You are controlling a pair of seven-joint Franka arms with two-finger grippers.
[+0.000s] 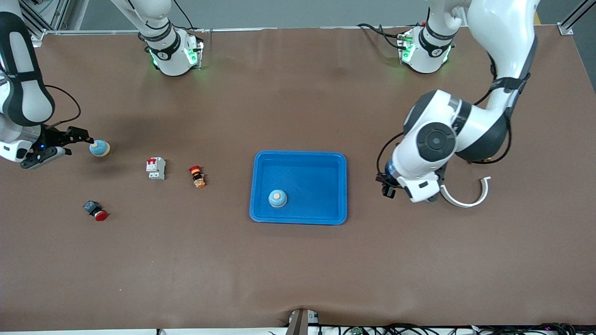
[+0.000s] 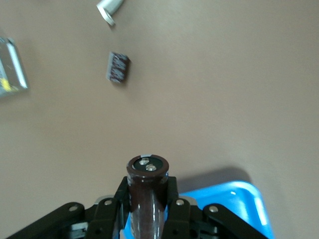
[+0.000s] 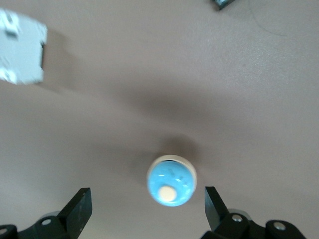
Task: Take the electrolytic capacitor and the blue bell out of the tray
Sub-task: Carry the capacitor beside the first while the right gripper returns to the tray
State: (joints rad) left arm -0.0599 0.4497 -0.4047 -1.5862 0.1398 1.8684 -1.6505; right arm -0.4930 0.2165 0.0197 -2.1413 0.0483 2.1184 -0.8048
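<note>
Red button (image 1: 96, 210) lies nearest cam. I see L gripper (image 2: 147, 209) fingers clamped on capacitor (image 2: 147, 185); R gripper (image 3: 147, 211) fingers released, well above bell (image 3: 171, 180) on table (image 1: 298, 270).

This is a robotics lab bench: two white Franka arms bolted along one edge of a brown mat-covered surface (image 1: 298, 270). Aluminium framing (image 1: 570, 21) stands at the corners, and cable bundles (image 1: 419, 329) trail along the edge nearest the front camera
</note>
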